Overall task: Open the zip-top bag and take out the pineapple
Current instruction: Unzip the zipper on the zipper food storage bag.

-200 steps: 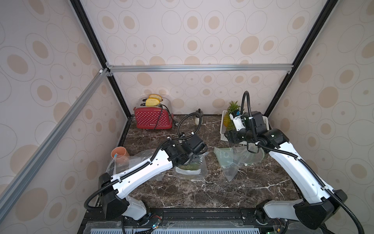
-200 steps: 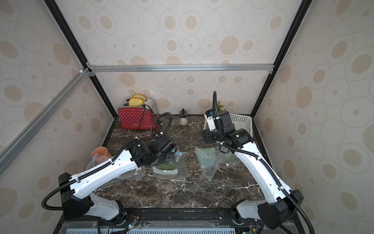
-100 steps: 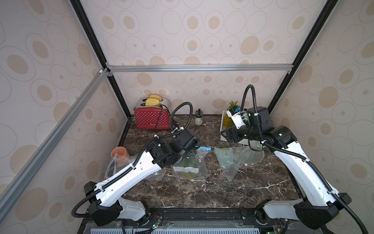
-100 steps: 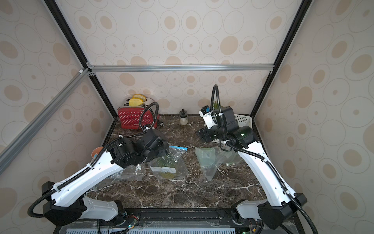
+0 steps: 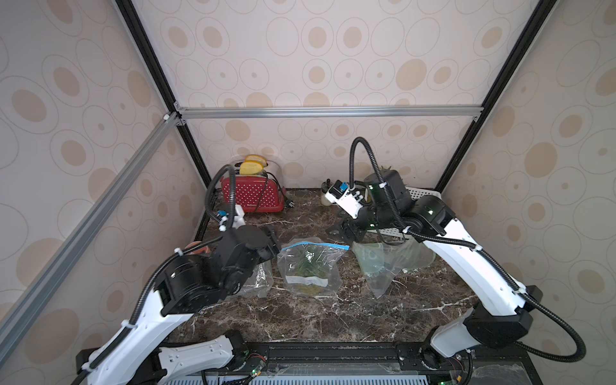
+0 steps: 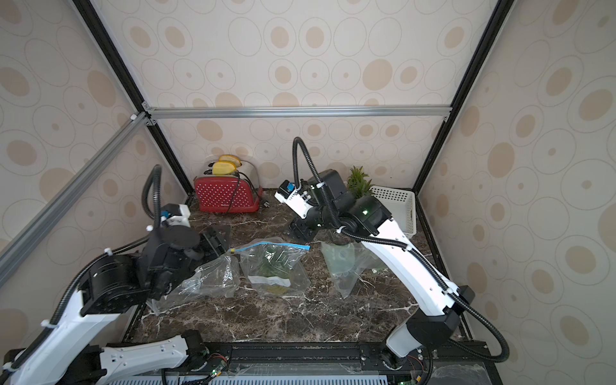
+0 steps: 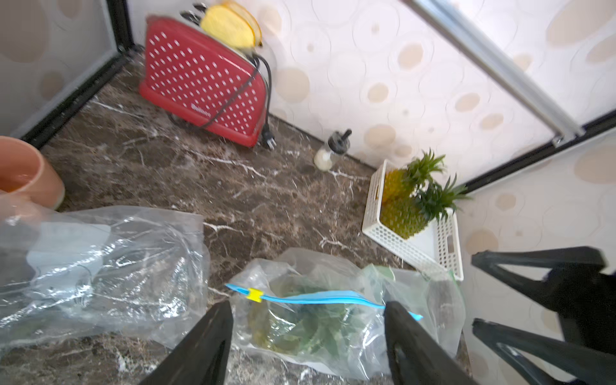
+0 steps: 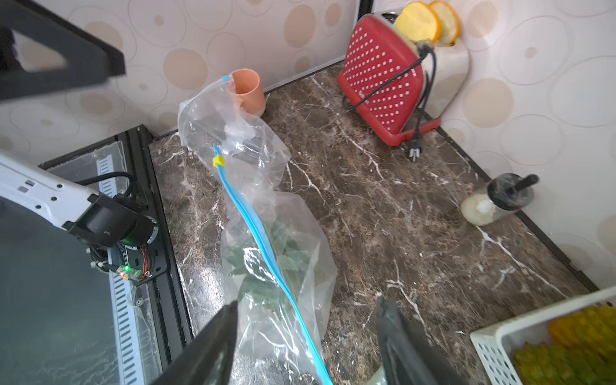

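My left gripper point(image 7: 306, 306) and right gripper point(image 8: 308, 301) are both open high above the zip-top bag point(image 5: 328, 271).
I see the bag lying in the middle of the table point(image 5: 300, 316) with the pineapple point(image 5: 306, 263) inside it, its leaves toward the blue zip strip point(image 5: 320, 246) on the bag's 12 o'clock edge. The left gripper hangs at the bag's 10 o'clock and pinches nothing. The right gripper hangs at the bag's 1 o'clock, near the strip's end, and pinches nothing. The red toaster point(image 5: 251, 196) sits at the table's 11 o'clock.
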`<state>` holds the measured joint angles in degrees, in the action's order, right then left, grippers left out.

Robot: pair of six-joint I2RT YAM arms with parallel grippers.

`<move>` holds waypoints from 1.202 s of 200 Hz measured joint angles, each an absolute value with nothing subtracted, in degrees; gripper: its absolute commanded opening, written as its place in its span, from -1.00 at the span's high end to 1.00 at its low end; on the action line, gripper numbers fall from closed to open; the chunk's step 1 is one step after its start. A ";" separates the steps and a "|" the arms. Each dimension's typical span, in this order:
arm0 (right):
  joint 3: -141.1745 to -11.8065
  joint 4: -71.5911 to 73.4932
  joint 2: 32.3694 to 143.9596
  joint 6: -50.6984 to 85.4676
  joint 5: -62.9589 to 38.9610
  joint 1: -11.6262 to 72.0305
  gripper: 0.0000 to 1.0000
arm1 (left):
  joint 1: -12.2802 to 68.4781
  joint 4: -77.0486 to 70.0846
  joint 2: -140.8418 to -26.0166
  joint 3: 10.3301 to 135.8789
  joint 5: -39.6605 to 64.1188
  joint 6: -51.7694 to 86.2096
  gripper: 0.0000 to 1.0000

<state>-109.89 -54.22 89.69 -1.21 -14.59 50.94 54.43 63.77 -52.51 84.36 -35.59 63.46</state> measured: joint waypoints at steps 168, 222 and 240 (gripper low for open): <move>-139.20 -64.14 115.70 -10.39 -1.56 61.65 -0.24 | 35.07 49.32 -34.83 48.75 -28.27 56.05 -0.58; -140.44 -66.52 118.56 -12.71 -4.82 62.04 -0.24 | 33.65 46.28 -35.14 46.92 -26.81 55.64 -0.57; -140.44 -66.61 118.80 -14.04 -6.22 62.98 -0.24 | 33.19 46.26 -34.89 46.22 -26.83 55.66 -0.56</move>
<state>-140.44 -66.61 118.80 -14.04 -6.22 62.98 33.19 46.26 -34.89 46.22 -26.83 55.66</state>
